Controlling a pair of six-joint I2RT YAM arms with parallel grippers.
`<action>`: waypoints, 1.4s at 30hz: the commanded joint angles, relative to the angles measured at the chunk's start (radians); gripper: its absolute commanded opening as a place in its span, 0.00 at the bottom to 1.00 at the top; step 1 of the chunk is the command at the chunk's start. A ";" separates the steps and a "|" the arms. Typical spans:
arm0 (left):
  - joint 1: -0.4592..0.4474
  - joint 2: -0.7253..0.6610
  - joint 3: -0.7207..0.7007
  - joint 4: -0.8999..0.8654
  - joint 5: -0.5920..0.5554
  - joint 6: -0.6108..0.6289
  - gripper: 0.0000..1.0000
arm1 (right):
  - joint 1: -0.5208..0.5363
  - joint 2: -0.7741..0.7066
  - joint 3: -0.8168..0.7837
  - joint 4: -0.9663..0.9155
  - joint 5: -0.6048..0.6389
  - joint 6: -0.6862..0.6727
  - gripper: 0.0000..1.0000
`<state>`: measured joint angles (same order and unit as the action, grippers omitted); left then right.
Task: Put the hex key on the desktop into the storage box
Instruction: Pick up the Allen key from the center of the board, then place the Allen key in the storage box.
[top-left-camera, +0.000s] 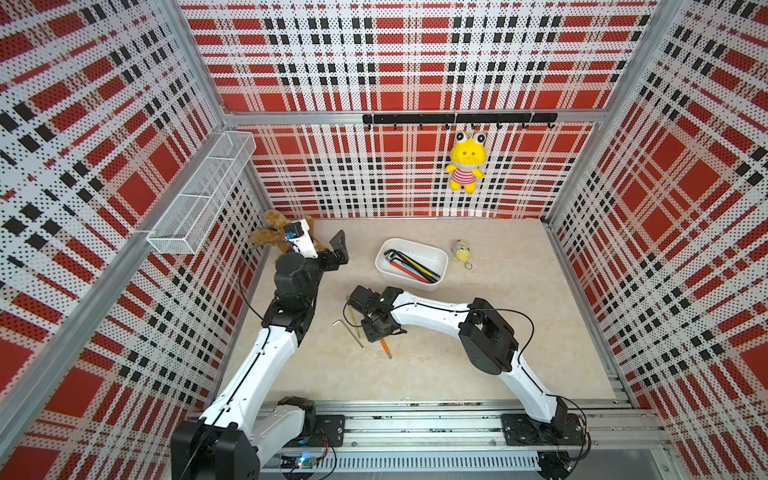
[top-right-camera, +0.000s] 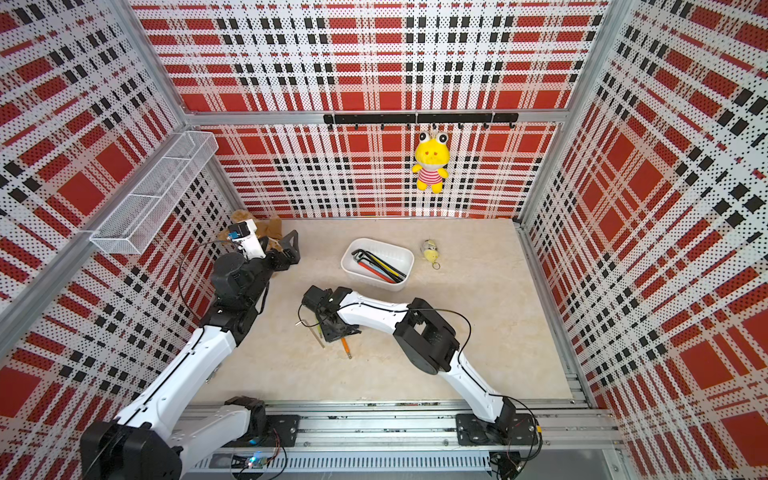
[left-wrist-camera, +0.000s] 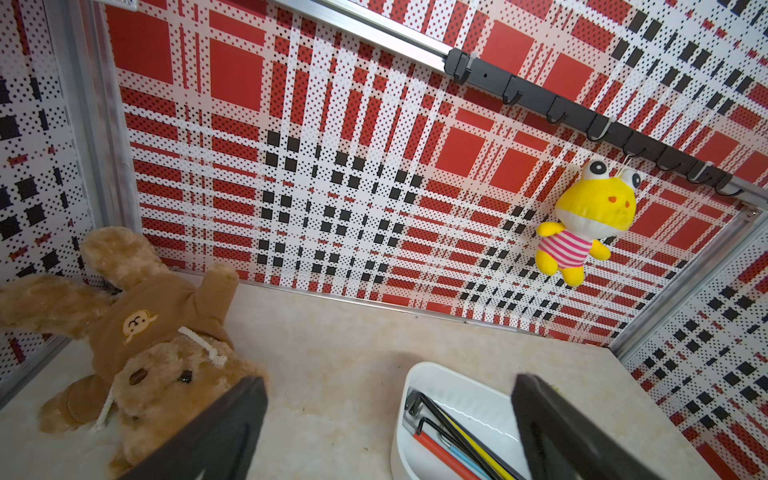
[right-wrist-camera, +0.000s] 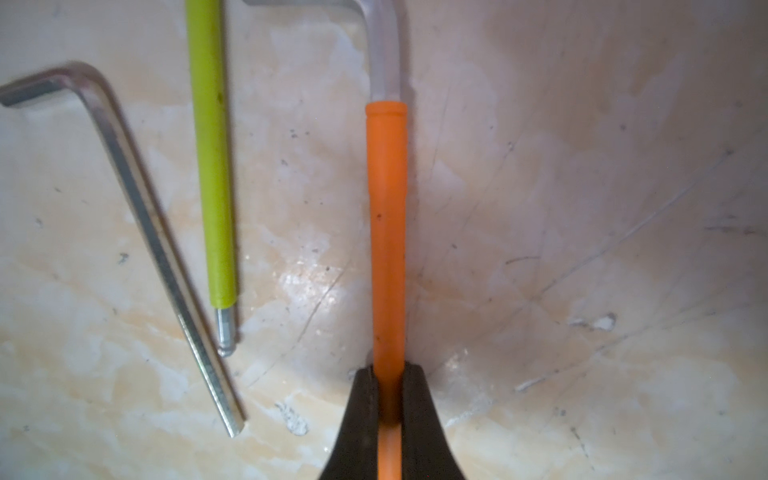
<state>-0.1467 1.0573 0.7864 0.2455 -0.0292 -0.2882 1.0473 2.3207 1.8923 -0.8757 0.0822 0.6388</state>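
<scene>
The right claw (right-wrist-camera: 388, 370) is closed on the orange-sleeved hex key (right-wrist-camera: 386, 208).
It is laid on the surface (right-wrist-camera: 582, 208) beneath the claw; the storage box (top-left-camera: 415, 284) is set well beyond it; the left claw (left-wrist-camera: 388, 380) is held open.

both top views look steeply down from high over the near side, taking in the whole desktop (top-left-camera: 415, 374). the left wrist view looks low toward the far wall (left-wrist-camera: 332, 187), sharing the storage box (left-wrist-camera: 401, 432) with them. the right wrist view sits close above the orange hex key (right-wrist-camera: 386, 232).

Perhaps eight hex keys (right-wrist-camera: 386, 232), three plush toys (top-left-camera: 465, 160)
</scene>
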 joint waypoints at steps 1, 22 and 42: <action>-0.003 -0.017 -0.004 -0.009 -0.009 0.002 0.99 | -0.016 -0.043 -0.073 0.004 -0.010 -0.049 0.00; -0.005 -0.023 -0.006 -0.011 -0.028 0.007 0.99 | -0.216 -0.384 -0.288 0.183 -0.109 -0.410 0.00; 0.016 -0.023 -0.003 -0.004 -0.006 -0.006 0.99 | -0.440 -0.256 0.026 0.147 -0.062 -0.875 0.00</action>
<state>-0.1394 1.0496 0.7860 0.2447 -0.0425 -0.2890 0.6319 2.0167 1.8854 -0.7319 0.0154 -0.1757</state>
